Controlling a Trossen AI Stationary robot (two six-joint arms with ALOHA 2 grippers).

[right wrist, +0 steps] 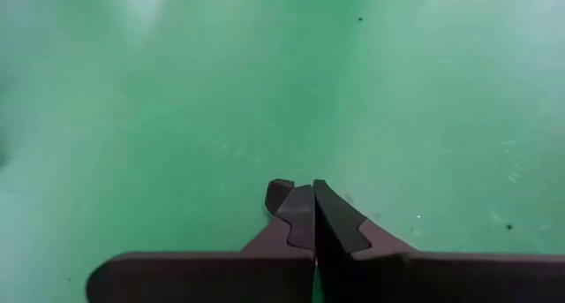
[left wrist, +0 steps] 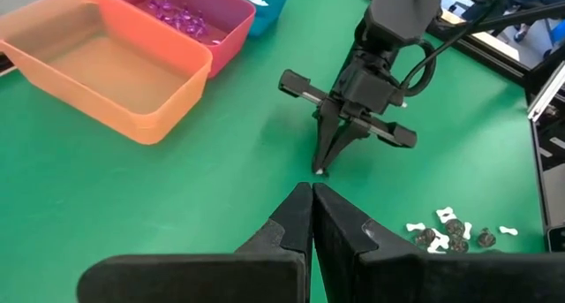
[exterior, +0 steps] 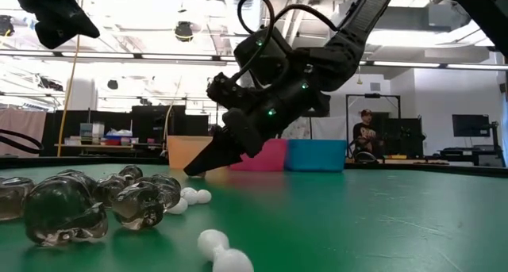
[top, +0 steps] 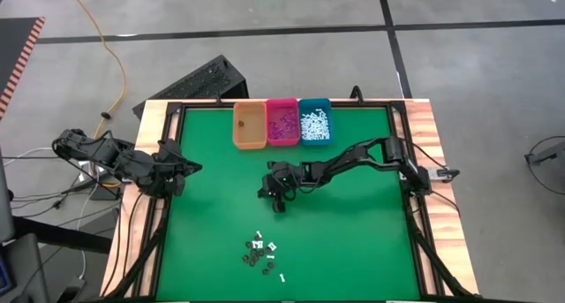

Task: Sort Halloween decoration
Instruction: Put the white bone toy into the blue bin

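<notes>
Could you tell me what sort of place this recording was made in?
Probably a robotics lab or workshop: a green-topped table on a bare concrete floor, a person seated at monitors behind, and exposed ceiling lights overhead.

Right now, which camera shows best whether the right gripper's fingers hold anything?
The left wrist view: the right gripper shows whole, fingers pinched to a point on the green mat, a small white bit seen at their tips. The high view shows it too small, the low view sideways, the right wrist view only shut tips.

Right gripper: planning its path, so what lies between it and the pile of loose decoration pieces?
Only bare green mat separates the right gripper from the pieces, per the high view.
</notes>
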